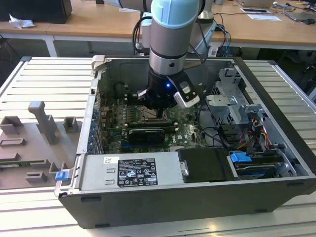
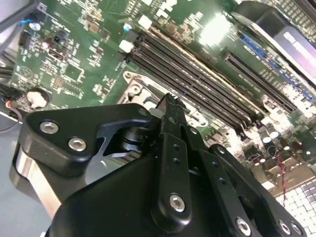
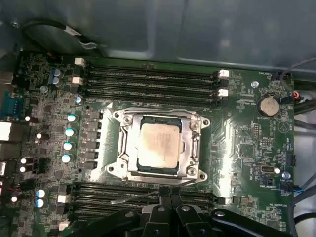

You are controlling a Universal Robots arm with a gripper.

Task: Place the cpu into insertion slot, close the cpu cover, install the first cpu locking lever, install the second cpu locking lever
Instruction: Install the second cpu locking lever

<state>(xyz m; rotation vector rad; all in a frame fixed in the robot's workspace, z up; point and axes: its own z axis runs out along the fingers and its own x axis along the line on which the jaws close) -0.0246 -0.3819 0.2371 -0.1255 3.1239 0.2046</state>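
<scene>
My end effector (image 1: 159,109) hangs low inside the open computer case (image 1: 266,94), just above the green board (image 3: 247,143). In the second wrist view its black fingers (image 2: 170,148) are drawn together with nothing between them, their tip close over the socket's corner. In the first wrist view the fingers sit just beside the socket's near edge.

One cpu (image 3: 159,144) lies flat in the one slot (image 3: 129,148), its pale metal top facing up. One cover (image 3: 195,143) is folded down around the chip, which shows through its window. One thin lever (image 3: 136,197) lies slanted beside the socket, on the side towards my fingers; whether it is latched I cannot tell. A second lever I cannot make out.

Four long memory slots (image 3: 148,81) run along the socket's far side, and more lie on the near side. One coin battery (image 3: 269,105) sits well apart from the socket.

In the exterior view the case rests on a slatted desk (image 1: 44,79).
</scene>
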